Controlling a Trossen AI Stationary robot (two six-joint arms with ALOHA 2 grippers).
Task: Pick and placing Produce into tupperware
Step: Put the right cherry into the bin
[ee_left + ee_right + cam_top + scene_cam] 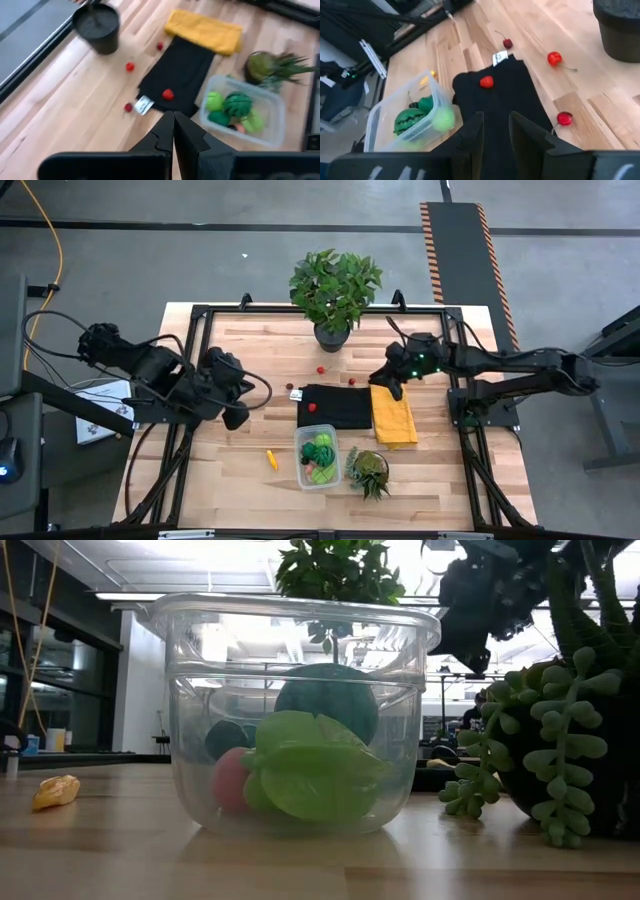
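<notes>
The clear tupperware [298, 456] [200, 690] [277, 102] [380, 112] stands near the table's near edge. It holds green round pieces [320, 450] [235, 105] [407, 122], a green star-shaped piece [310, 765] and a pink one [230, 780]. A red berry [313, 406] [168, 93] [487, 82] lies on the black cloth [340, 408]. Two red cherries [320, 368] [349, 380] and a dark one [291, 392] lie on the wood. A yellow-orange piece [271, 459] [55, 791] lies left of the tupperware. My left gripper [240, 418] [173, 120] hangs shut to the left of the cloth. My right gripper [395, 390] [495, 122] hovers narrowly open over the cloth's right end.
A large potted plant [335, 290] stands at the far edge and a spiky succulent [370, 472] right of the tupperware. A folded yellow cloth [393, 416] lies beside the black one. A small white tag [144, 105] sits at the black cloth's left corner.
</notes>
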